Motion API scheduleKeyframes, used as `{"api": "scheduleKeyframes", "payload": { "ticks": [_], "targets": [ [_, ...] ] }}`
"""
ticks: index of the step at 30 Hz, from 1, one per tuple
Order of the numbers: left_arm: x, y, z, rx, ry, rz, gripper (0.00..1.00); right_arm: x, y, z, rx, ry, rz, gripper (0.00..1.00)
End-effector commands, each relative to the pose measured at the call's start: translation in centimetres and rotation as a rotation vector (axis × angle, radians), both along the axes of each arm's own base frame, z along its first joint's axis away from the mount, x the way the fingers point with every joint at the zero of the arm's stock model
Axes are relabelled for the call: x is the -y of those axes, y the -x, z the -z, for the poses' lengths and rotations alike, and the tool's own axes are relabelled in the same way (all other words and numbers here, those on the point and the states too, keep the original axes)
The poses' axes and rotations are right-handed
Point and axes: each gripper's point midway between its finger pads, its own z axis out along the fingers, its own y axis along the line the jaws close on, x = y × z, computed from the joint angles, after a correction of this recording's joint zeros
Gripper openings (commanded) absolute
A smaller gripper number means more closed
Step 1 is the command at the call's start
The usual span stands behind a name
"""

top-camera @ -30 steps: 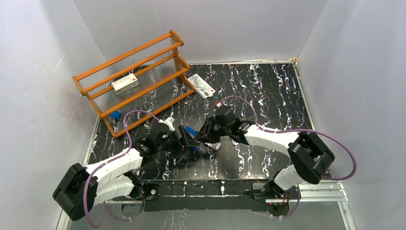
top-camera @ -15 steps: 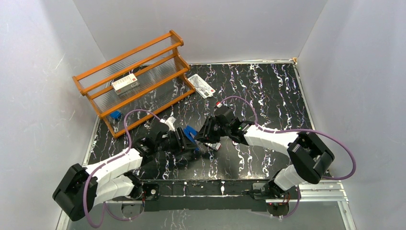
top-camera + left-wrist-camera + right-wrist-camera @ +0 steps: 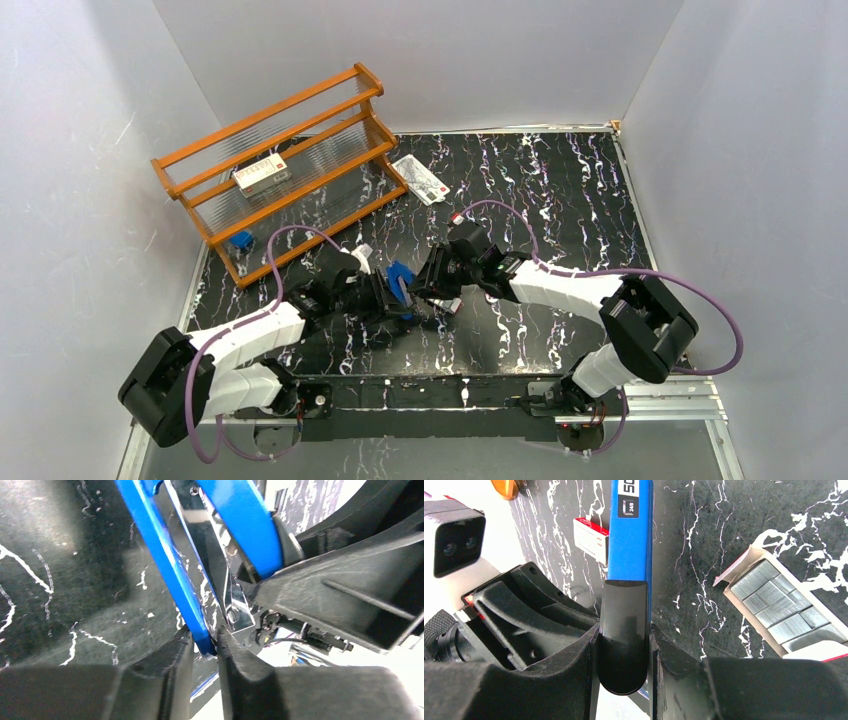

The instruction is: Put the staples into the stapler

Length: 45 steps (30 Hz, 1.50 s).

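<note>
The blue stapler (image 3: 400, 274) is held between both arms at mid-table, hinged open. In the left wrist view its silvery channel (image 3: 220, 580) shows between two blue arms. My left gripper (image 3: 205, 647) is shut on the lower blue edge (image 3: 170, 565). My right gripper (image 3: 624, 650) is shut on the stapler's black end, and the blue body (image 3: 629, 530) runs away from it. The staples (image 3: 774, 607) lie as silvery strips in their pale open tray, on the table right of the right gripper (image 3: 432, 285). A small red-and-white box (image 3: 591, 540) lies beside the stapler.
An orange wooden rack (image 3: 280, 150) stands at the back left, with a larger red-and-white box (image 3: 262, 173) on a shelf and a small blue object (image 3: 241, 239) at its foot. A flat white packet (image 3: 421, 178) lies right of the rack.
My left gripper has closed from wide open onto the stapler's blue edge, and the left arm has shifted slightly right. The right arm has held still.
</note>
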Motion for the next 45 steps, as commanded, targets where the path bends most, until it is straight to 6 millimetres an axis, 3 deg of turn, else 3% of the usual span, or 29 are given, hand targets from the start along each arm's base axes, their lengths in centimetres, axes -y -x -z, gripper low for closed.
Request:
{"api": "scheduleKeyframes", "payload": {
  "ticks": [1, 4, 25, 36, 45],
  "targets": [
    [-1.1, 0.3, 1.0, -0.005, -0.074, 0.009, 0.13, -1.7, -1.0, -4.4, 0.107, -0.102, -0.041, 0.11],
    [-1.5, 0.4, 1.3, 0.002, -0.099, 0.013, 0.00, -1.1, -1.2, -4.1, 0.114, -0.062, -0.051, 0.11],
    [-2.2, 2.0, 1.4, 0.139, -0.139, 0.213, 0.00, 5.7, -6.9, -5.5, 0.194, 0.038, 0.072, 0.11],
    [-1.7, 2.2, 0.4, 0.210, -0.075, 0.231, 0.00, 7.7, -9.5, -6.5, 0.239, 0.050, 0.071, 0.12],
    [-1.4, 2.6, 0.6, 0.191, -0.072, 0.255, 0.00, 9.1, -13.3, -6.3, 0.258, 0.066, 0.075, 0.13]
  ]
}}
